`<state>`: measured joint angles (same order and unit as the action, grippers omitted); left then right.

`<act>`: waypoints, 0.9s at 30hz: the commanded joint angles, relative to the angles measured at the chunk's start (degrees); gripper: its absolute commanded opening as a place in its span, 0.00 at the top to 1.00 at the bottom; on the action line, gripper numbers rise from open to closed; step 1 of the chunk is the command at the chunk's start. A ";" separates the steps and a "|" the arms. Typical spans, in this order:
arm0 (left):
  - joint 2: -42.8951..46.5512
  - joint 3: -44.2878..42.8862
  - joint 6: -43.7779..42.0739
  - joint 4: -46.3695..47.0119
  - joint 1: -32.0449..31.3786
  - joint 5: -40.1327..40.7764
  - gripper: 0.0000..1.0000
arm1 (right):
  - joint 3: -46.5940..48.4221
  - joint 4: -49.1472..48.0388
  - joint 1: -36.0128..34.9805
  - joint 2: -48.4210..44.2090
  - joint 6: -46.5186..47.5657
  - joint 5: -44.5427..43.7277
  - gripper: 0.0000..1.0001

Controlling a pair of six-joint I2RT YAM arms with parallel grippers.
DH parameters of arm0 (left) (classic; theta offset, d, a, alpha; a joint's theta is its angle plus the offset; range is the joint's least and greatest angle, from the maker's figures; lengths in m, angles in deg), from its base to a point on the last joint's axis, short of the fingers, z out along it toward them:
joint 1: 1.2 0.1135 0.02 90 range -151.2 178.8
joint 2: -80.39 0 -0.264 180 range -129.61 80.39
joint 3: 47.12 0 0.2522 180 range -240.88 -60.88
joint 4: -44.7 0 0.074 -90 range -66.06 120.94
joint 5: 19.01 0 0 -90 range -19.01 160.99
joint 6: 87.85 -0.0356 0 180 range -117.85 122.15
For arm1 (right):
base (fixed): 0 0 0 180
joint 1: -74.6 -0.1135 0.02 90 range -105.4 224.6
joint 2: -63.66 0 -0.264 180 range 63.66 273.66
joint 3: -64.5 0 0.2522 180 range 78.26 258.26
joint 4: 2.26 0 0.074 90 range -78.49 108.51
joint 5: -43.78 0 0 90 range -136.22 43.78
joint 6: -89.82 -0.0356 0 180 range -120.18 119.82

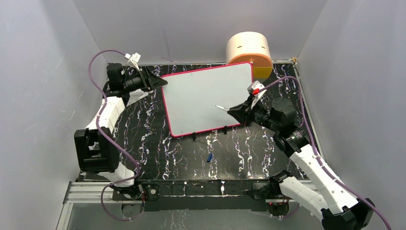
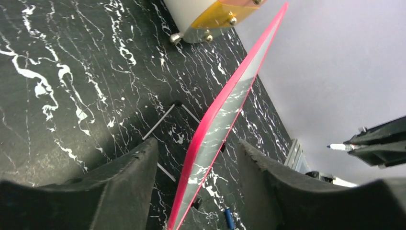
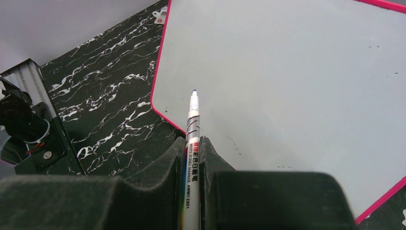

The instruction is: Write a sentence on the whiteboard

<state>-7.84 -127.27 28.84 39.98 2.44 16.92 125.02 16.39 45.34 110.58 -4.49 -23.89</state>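
While the whiteboard [image 1: 206, 98] lies blank between the arms, the left gripper [image 1: 162, 82] straddles its far-left corner, jaws apart and seemingly not touching, and the right gripper [image 1: 233, 110], clamped on a blue-tipped marker [image 3: 192, 125], must lower the tip to begin writing.

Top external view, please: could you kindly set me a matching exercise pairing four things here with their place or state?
Things:
1. whiteboard
2. marker
3. small blue piece
4. beige drum

Place or state:
a. behind the board's far right corner
b. loose on the table, between board and arm bases
c. clamped in the right claw
d. blank, no writing

Pairs: 1-d; 2-c; 3-b; 4-a
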 commanded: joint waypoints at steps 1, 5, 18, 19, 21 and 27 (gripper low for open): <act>-1.95 -2.58 3.17 7.60 0.29 -9.52 0.48 | 2.63 -4.34 -0.31 -0.08 -0.36 1.27 1.00; -3.21 -2.05 4.65 11.40 0.28 -11.88 0.64 | 2.61 -4.45 -0.50 0.47 -0.11 1.84 1.00; 0.97 6.75 0.92 13.78 0.08 -13.78 1.00 | 3.07 -3.44 -2.05 1.07 1.06 0.63 1.00; 1.71 7.64 0.30 13.66 -0.09 -13.89 1.00 | 3.11 -3.25 -2.22 1.12 1.23 0.48 1.00; 3.32 9.04 -1.66 12.80 -0.49 -13.84 1.00 | 3.37 -3.13 -2.68 1.26 1.41 -0.11 1.00; 7.45 11.51 -8.20 8.02 -1.43 -13.35 1.00 | 4.65 -2.56 -6.48 2.54 3.23 -4.68 1.00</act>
<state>-4.17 -117.37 26.46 53.05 1.57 3.79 125.92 15.71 41.67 112.53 -3.58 -24.83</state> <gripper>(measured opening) 0.056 0.210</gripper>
